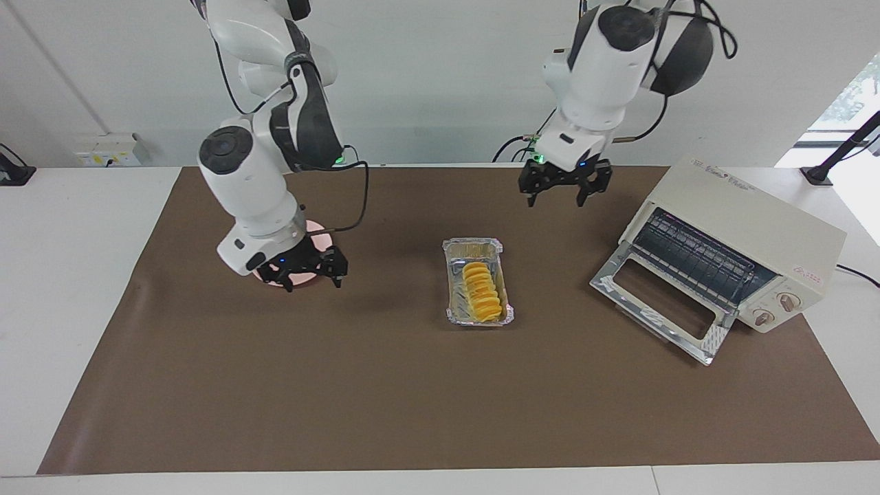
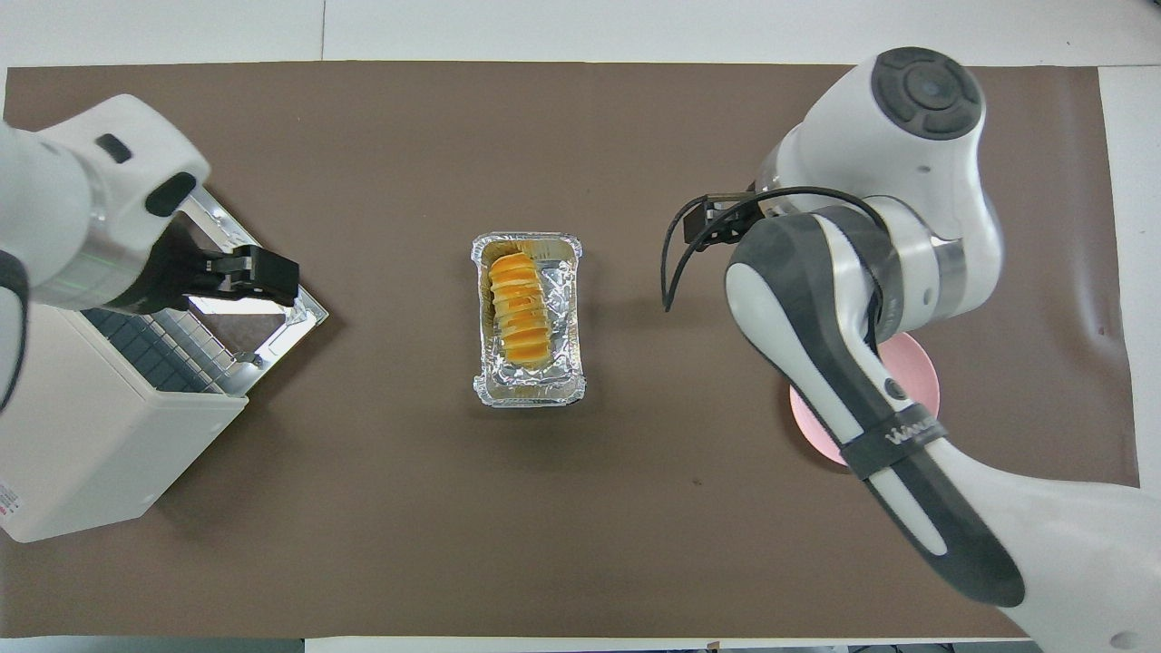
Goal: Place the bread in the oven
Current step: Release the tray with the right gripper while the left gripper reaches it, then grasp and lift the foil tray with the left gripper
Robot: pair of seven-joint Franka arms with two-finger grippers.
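While the right gripper [image 1: 307,269] hangs spread in front of the pink plate [image 1: 302,278] at nine o'clock, the bread [image 1: 480,291] lies in the foil tray [image 1: 455,313] mid-surface; the left gripper [image 1: 564,185], spread, hovers at one o'clock near the open oven [image 1: 742,234].

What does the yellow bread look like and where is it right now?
The bread is a small, long, golden-yellow loaf with ridges running across it, like slices pressed together. It lies flat inside a shiny foil tray in the middle of the brown mat, with its long side pointing toward the robots. No gripper is touching it.
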